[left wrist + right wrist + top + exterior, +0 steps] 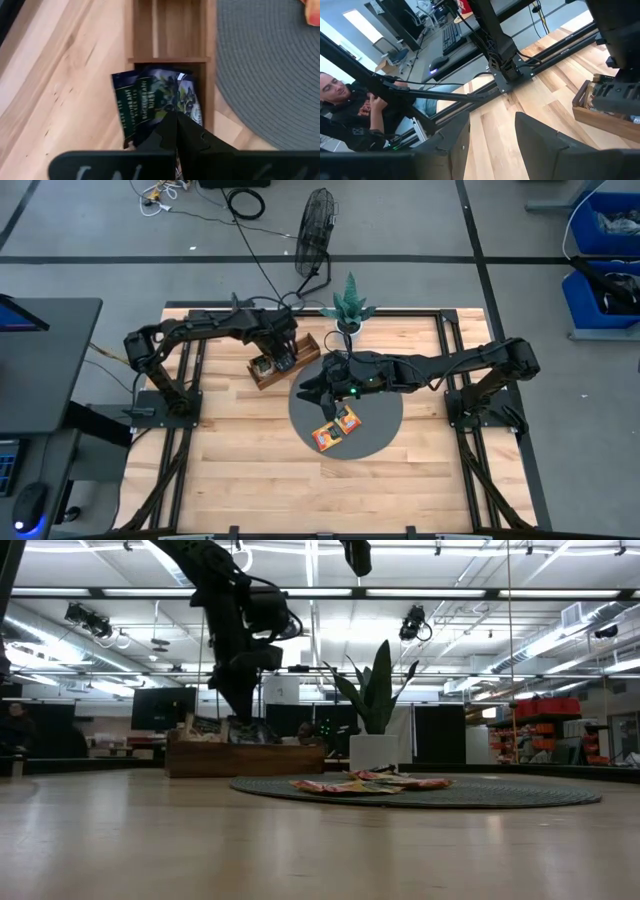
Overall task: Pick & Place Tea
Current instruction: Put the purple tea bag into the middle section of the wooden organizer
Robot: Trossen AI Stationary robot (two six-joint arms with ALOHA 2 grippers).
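Pinching shut over dark blue-black tea sachets (155, 102) in the middle compartment of the long brown wooden divided tray (283, 360), left gripper (176, 120) at upper centre of the overhead frame. Hovering with fingers parted and empty above the round grey mat (380, 435), right gripper (312, 392) at centre. Lying on that mat just below, orange-yellow-red sachets (335, 429). Behind, potted green plant (349, 306).

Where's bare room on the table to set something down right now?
Free: the bare wood in front of the round grey mat, and the mat's right part. Crowded: the wooden tray under the left gripper, and the mat around the orange sachets below the right gripper.
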